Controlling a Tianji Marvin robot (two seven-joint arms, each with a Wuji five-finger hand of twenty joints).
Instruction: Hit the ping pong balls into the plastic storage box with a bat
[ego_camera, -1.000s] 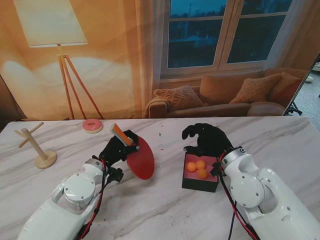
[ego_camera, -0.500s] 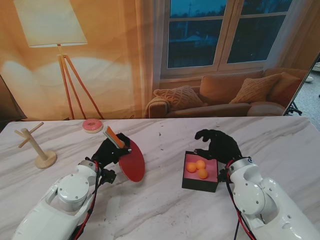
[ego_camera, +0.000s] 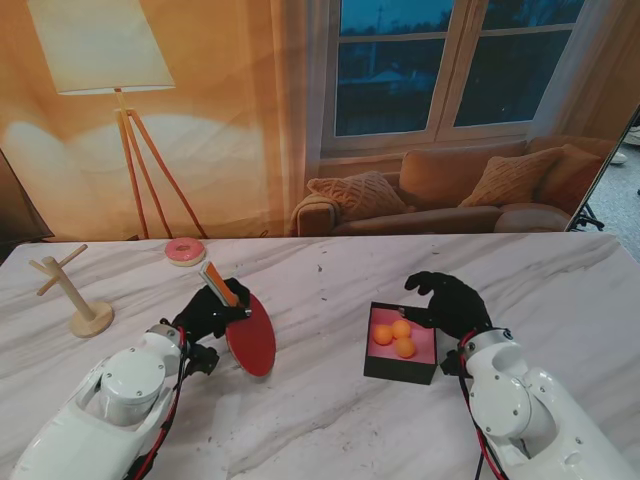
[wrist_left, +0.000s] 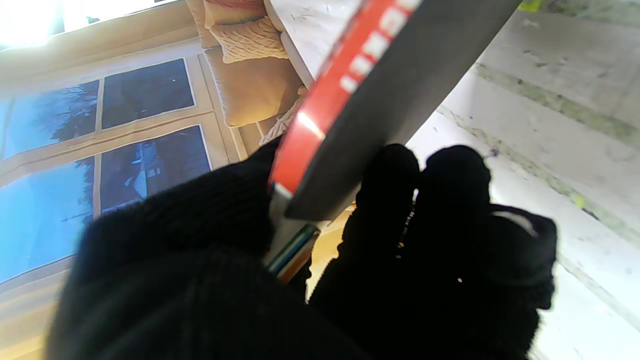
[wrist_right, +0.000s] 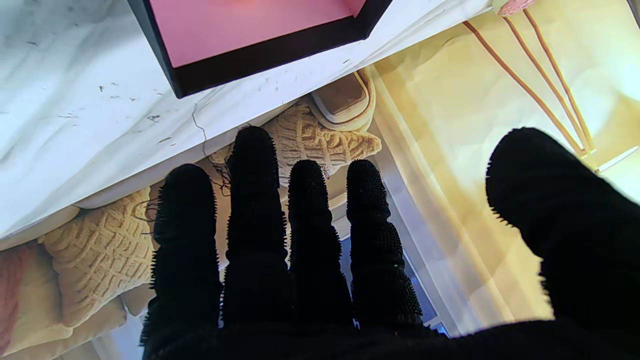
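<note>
Both robot hands drew back nearer to me, bat leftward.

Three ping pong balls lie in the storage box; the bat is left, the doughnut farther left.

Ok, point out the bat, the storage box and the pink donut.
bat (ego_camera: 253, 343): stand view, middle of the red blade.
storage box (ego_camera: 398, 371): stand view, black front wall.
pink donut (ego_camera: 185, 251): stand view, on its ring.
</note>
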